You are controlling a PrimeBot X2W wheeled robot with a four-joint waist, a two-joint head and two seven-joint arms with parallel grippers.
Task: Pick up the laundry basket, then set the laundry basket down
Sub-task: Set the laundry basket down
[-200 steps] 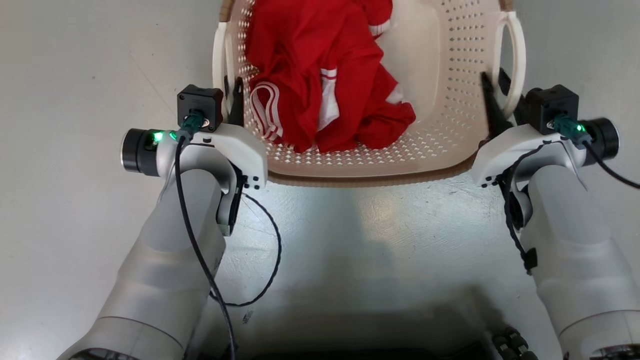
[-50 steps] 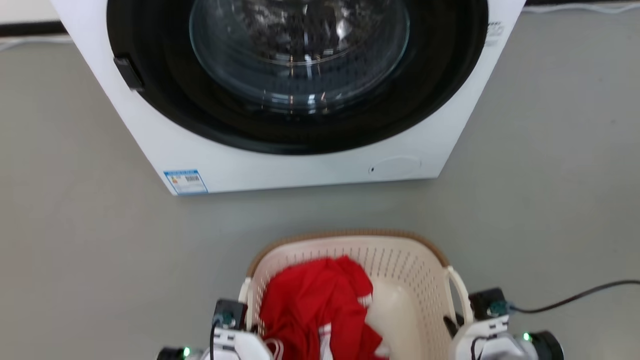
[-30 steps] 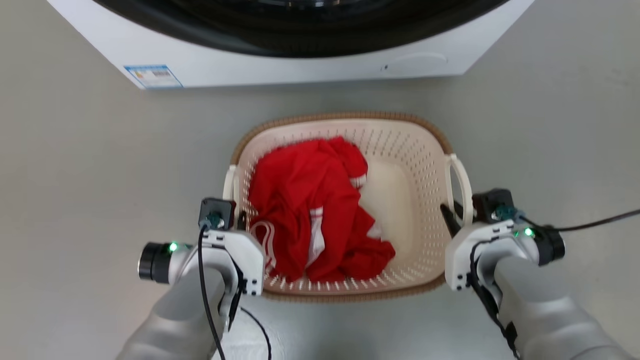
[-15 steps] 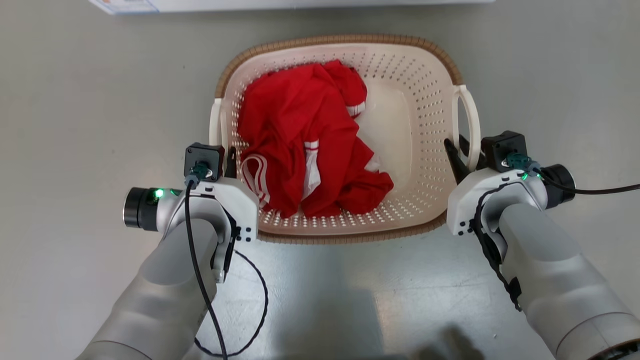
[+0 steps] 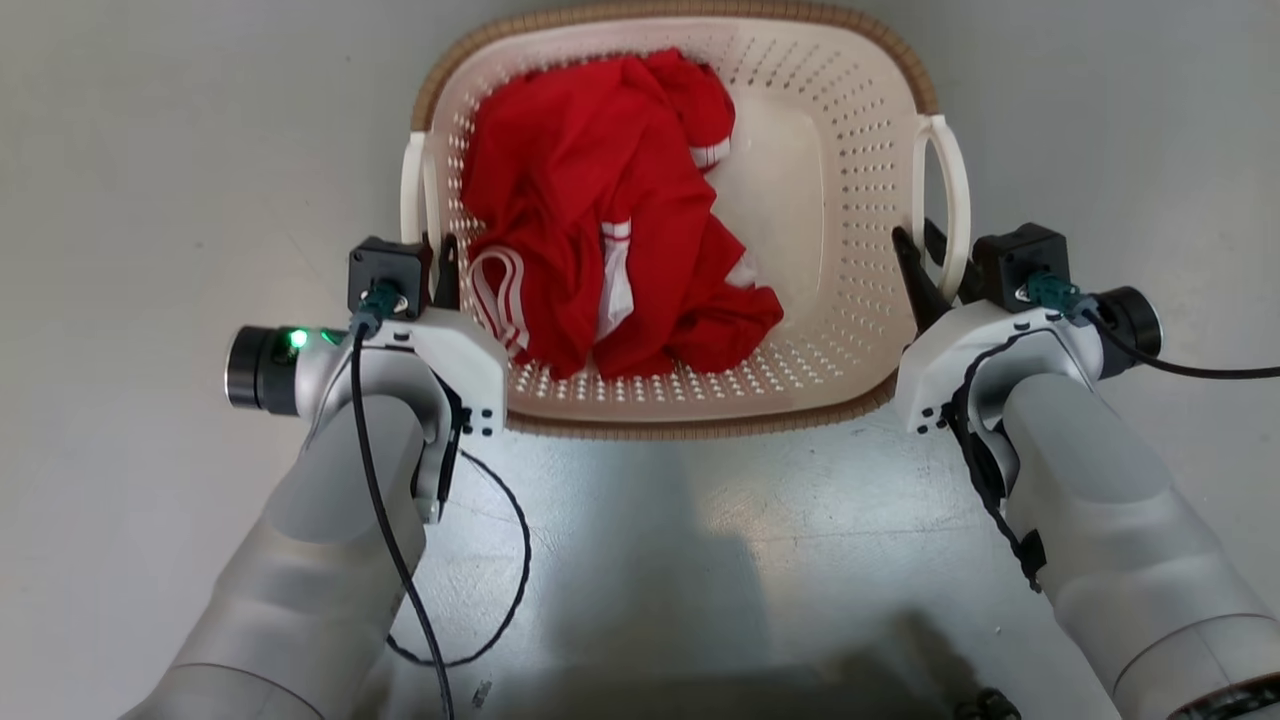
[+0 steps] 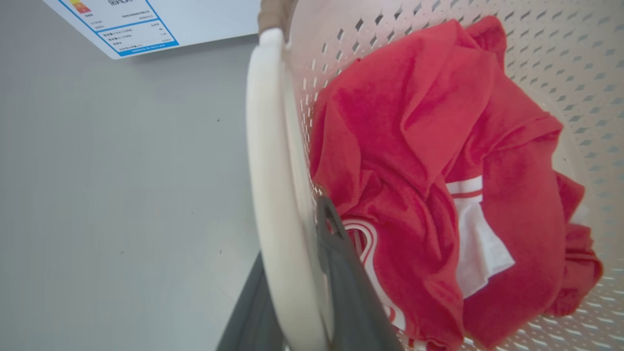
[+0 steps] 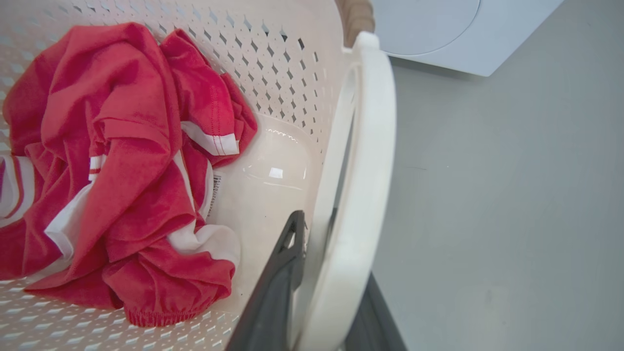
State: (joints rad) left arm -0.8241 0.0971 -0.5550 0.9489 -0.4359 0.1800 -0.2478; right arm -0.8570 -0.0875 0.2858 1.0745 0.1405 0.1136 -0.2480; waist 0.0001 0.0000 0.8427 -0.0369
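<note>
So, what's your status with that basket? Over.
Left gripper, right gripper: each shut on a handle of the basket. Red clothes inside. Washing machine just ahead.

A blue-edged label [image 6: 127,25] is stuck on the white washer panel [image 6: 214,14], at the top left of the left wrist view. It carries a small yellow-and-orange mark, a dark square code cut off by the top edge, and several rows of fine print. The print is too small and blurred to read. In the right wrist view, a small white tag [image 7: 216,189] peeks from a fold of the red garment [image 7: 122,146]. It bears tiny dark marks like a barcode, which are also illegible. No word, brand or number can be made out.
</note>
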